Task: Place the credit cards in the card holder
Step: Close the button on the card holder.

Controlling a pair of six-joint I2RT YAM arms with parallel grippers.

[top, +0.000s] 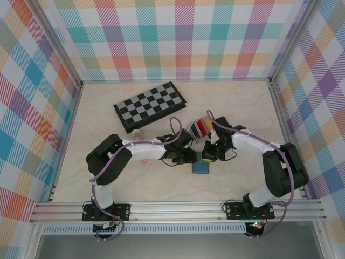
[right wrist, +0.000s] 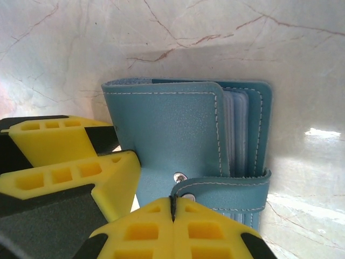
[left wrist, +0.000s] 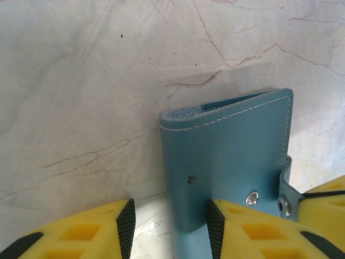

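Top external shows a pale marble-look table (top: 242,108) veined in red, boxed by bright plaid walls (top: 183,38), a chessboard (top: 150,106) lying further back. The teal card holder (top: 200,167) lies flat toward the front, between my wrists. My left gripper (left wrist: 168,208) is spread astride one edge of it, pinching nothing, and my right gripper (right wrist: 172,200) is pressed together at its snap strap (right wrist: 226,182).
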